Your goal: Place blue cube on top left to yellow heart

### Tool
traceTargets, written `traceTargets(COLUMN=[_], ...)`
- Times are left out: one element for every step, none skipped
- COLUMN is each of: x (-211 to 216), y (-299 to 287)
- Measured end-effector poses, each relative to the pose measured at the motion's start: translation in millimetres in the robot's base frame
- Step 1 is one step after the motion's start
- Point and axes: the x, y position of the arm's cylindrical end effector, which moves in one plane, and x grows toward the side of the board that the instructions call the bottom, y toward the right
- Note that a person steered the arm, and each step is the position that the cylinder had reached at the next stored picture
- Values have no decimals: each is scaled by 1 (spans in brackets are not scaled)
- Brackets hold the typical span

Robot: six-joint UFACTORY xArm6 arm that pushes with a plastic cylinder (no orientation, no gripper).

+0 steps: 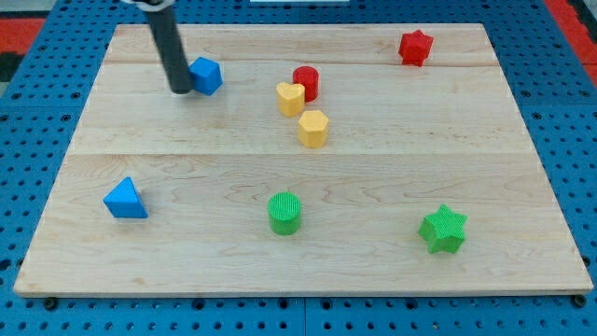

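My tip (180,91) rests on the wooden board (298,271), holding nothing, touching the blue cube's (206,75) left side at far left; the yellow heart (290,98) sits well right of it, beside the red cylinder (306,82).

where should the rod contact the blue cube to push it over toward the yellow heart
No grip is possible, only a push. My tip sits against the blue cube on its left face, which suits the job: the yellow heart lies to the view's right. Press that left face near its middle so the cube likely slides without turning, and stop short, up-left of the heart.
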Motion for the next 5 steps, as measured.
traceTargets(x=[-21,-50,-72,-82,-82], y=[-20,-72,-66,-64,-39])
